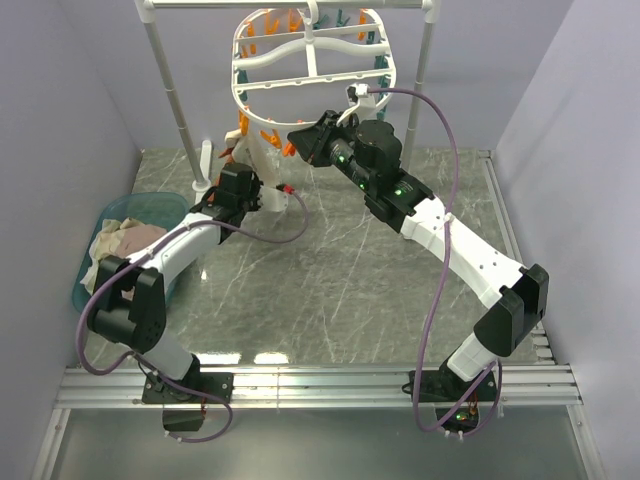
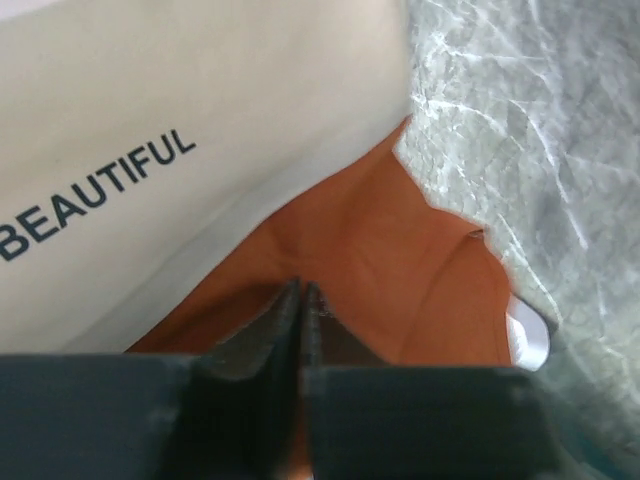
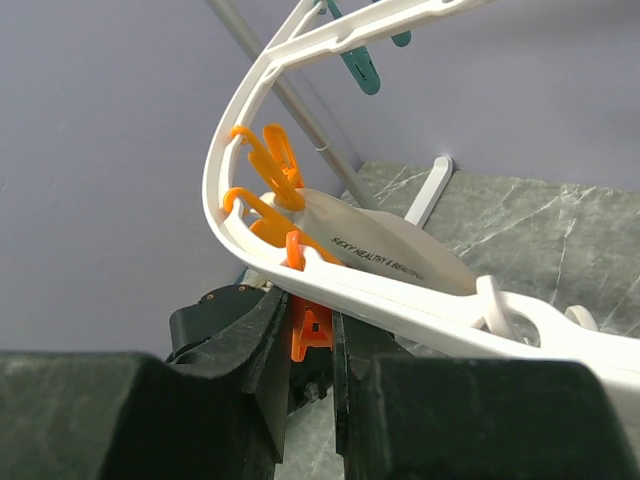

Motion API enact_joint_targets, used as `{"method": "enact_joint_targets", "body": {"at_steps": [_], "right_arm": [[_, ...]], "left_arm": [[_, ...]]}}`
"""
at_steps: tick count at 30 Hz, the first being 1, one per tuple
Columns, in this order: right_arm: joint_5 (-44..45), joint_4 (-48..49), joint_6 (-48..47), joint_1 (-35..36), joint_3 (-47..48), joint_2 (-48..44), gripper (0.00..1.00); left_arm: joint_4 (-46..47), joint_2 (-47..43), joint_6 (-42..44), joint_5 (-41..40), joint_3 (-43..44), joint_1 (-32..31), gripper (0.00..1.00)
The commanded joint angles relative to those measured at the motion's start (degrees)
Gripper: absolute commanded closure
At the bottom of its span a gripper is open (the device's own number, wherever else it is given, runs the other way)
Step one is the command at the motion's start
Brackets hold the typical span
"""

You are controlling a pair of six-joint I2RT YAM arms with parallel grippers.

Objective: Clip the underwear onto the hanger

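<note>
While right gripper clamps orange pin on hanger, left gripper pinches underwear, closed on fabric. Clipping unconfirmed; judged midway.

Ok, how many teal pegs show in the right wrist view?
2. One teal peg hangs below the hanger rim at top centre; another just right of it, mostly hidden behind the rim. More may sit out of frame.

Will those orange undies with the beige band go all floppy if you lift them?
Probably floppy: the rust-orange fabric underwear creases and folds softly. Likely light too, since it looks thin. Its wide beige waistband lies flatter, so maybe slightly firmer.
</note>
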Motion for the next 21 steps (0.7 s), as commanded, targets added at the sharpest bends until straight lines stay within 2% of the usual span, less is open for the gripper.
{"method": "enact_joint_targets", "body": {"at_steps": [1, 2, 6, 8, 9, 10, 11, 12, 13, 15, 16, 18, 19, 20, 21], "right_arm": [[2.1, 0.7, -0.2, -1.0, -0.2, -1.2, 1.0], [2.1, 0.7, -0.2, -1.2, -0.2, -1.1, 1.0], [2.1, 0.7, -0.2, -1.0, 0.1, -1.0, 1.0], [2.1, 0.8, -0.2, -1.1, 0.2, -1.0, 1.0], [2.0, 0.7, -0.3, -1.0, 0.1, -1.0, 1.0], [2.0, 0.7, -0.2, -1.0, 0.1, -1.0, 1.0], [1.9, 0.7, -0.2, -1.0, 0.2, -1.0, 1.0], [1.9, 0.7, -0.2, -1.0, 0.2, -1.0, 1.0], [1.9, 0.7, -0.2, -1.0, 0.3, -1.0, 1.0], [1.9, 0.6, 0.0, -1.0, 0.8, -0.8, 1.0], [1.8, 0.6, 0.1, -1.0, 1.2, -0.7, 1.0], [1.4, 0.8, 0.1, -1.1, 1.9, -0.3, 1.0], [1.3, 0.5, 0.2, -1.1, 2.7, 0.0, 1.0], [1.3, 0.6, 0.2, -1.1, 3.1, 0.1, 1.0], [1.3, 0.7, 0.2, -1.1, 3.2, 0.5, 1.0]], "left_arm": [[0.3, -3.5, 2.6, 3.3, -1.3, -0.1, 0.94], [0.0, -3.7, 2.9, 3.5, -1.5, -0.1, 1.0], [-3.2, -5.8, 5.2, 7.0, -2.5, 0.6, 1.0], [-5.2, -8.7, 7.3, 11.2, -4.0, 0.7, 1.0], [-5.2, -10.6, 10.2, 14.2, -5.1, 0.4, 0.77], [-4.7, -15.8, 12.3, 22.0, -8.3, -0.5, 0.56], [-2.6, -18.3, 14.5, 26.4, -10.0, -1.2, 0.37], [0.3, -20.1, 17.6, 28.2, -11.9, -2.6, 0.11], [2.8, -20.2, 18.7, 28.3, -14.2, -4.2, 0.01], [5.3, -16.2, 19.1, 23.3, -12.6, -7.5, 0.01], [4.9, -9.7, 18.4, 21.6, -7.5, -7.5, 0.01], [6.4, -2.0, 16.3, 11.9, -1.8, -7.4, 0.01], [6.3, 5.1, 16.5, 8.4, 4.0, -7.4, 0.01], [8.3, 8.0, 16.1, 2.4, 6.4, -7.5, 0.01], [9.2, 10.9, 14.6, -0.1, 9.1, -7.4, 0.01]]}}
